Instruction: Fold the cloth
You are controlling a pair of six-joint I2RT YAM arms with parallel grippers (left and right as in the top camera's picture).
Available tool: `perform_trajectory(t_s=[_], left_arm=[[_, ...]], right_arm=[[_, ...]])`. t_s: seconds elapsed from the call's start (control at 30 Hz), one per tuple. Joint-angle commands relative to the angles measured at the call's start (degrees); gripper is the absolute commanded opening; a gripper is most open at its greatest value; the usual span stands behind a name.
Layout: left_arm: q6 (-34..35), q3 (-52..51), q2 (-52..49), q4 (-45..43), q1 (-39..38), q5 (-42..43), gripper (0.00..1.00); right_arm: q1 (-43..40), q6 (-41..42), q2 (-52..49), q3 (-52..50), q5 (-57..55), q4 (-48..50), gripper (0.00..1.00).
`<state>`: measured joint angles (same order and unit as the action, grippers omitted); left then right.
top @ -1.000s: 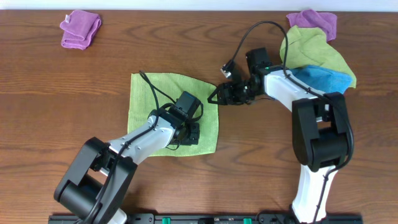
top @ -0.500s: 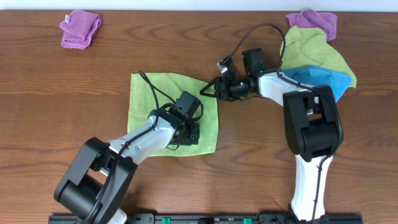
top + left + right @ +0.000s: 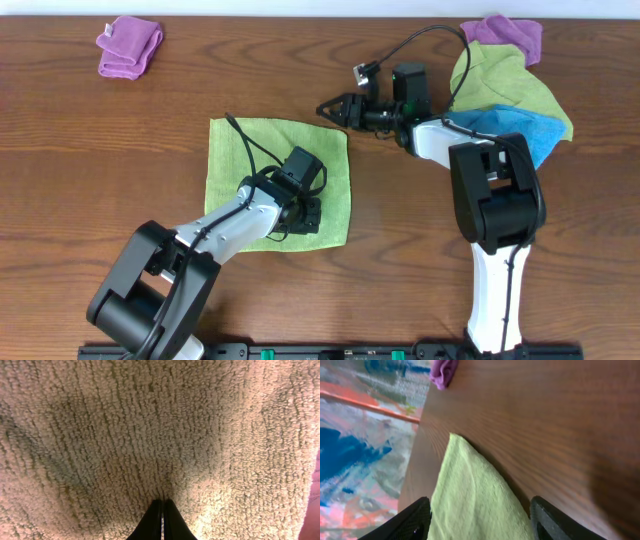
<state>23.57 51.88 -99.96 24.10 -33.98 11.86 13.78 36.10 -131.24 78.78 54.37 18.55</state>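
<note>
The light green cloth (image 3: 262, 170) lies flat on the wooden table, left of centre. My left gripper (image 3: 308, 212) is shut, with its tips pressed down on the cloth near its right front part. In the left wrist view the closed tips (image 3: 162, 510) touch the cloth's pile (image 3: 150, 435). My right gripper (image 3: 330, 108) is open and empty, just beyond the cloth's far right corner. In the right wrist view the cloth's corner (image 3: 465, 485) shows between the spread fingers (image 3: 480, 522).
A folded purple cloth (image 3: 130, 46) lies at the far left; it also shows in the right wrist view (image 3: 444, 371). A pile of purple (image 3: 505, 32), green (image 3: 500, 78) and blue (image 3: 522, 126) cloths lies at the far right.
My right gripper has moved from the cloth's right edge toward the far side, past the far right corner. The left gripper and the cloth have not moved.
</note>
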Motion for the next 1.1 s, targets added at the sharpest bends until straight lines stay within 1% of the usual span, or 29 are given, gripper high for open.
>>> perform_trajectory(t_s=[0.0, 0.13, 0.17, 0.23, 0.3, 0.33, 0.37, 0.4, 0.47, 0.57, 0.63, 0.73, 0.87, 1.07], left_arm=[[-1.31, -4.0, -3.8, 2.91, -0.07, -2.47, 0.06], [-1.29, -3.96, -3.76, 2.4, 0.2, -2.82, 0.06], [-1.31, -3.91, -3.74, 2.19, 0.28, -2.84, 0.06], [-1.31, -3.72, -3.74, 1.51, 0.48, -2.84, 0.06], [-1.31, -3.69, -3.74, 0.96, 0.63, -2.69, 0.06], [-1.31, -3.69, -3.74, 0.87, 0.66, -2.69, 0.06], [-1.31, -3.69, -3.74, 0.87, 0.63, -2.82, 0.06], [-1.31, -3.69, -3.74, 0.85, 0.63, -2.82, 0.05], [-1.31, -3.69, -3.74, 0.68, 0.63, -2.82, 0.06], [-1.31, -3.69, -3.74, 0.35, 0.63, -2.82, 0.06], [-1.31, -3.69, -3.74, 0.02, 0.63, -2.8, 0.06], [-1.29, -3.69, -3.74, -0.39, 0.63, -2.8, 0.06], [-1.29, -3.69, -3.74, -0.37, 0.63, -2.56, 0.06], [-1.29, -3.69, -3.74, -0.35, 0.63, -1.73, 0.06]], right_arm=[[-0.79, 2.25, -0.26, 0.92, -0.33, 0.98, 0.62], [-4.44, 2.71, -0.26, 4.31, 2.51, 0.52, 0.58], [-5.68, 2.67, -0.26, 5.95, 3.87, -0.96, 0.57], [-7.72, 1.64, -0.26, 9.18, 6.19, -7.21, 0.53], [-8.85, -1.7, -0.26, 11.58, 8.37, -16.22, 0.51], [-9.18, -3.87, -0.24, 12.72, 8.94, -22.84, 0.53], [-9.44, -6.32, -0.24, 13.97, 8.57, -31.8, 0.59], [-9.49, -9.16, -0.24, 14.71, 7.67, -38.73, 0.62], [-9.38, -16.22, -0.24, 15.34, 5.62, -50.16, 0.68], [-8.37, -24.06, -0.24, 15.23, 5.68, -59.43, 0.72], [-7.34, -27.02, -0.24, 15.21, 5.97, -61.31, 0.74], [-5.88, -28.48, -0.24, 15.17, 6.67, -61.24, 0.74], [-4.0, -28.92, -0.26, 14.23, 5.14, -60.54, 0.75], [-3.3, -28.87, -0.31, 11.58, 2.97, -56.39, 0.76]])
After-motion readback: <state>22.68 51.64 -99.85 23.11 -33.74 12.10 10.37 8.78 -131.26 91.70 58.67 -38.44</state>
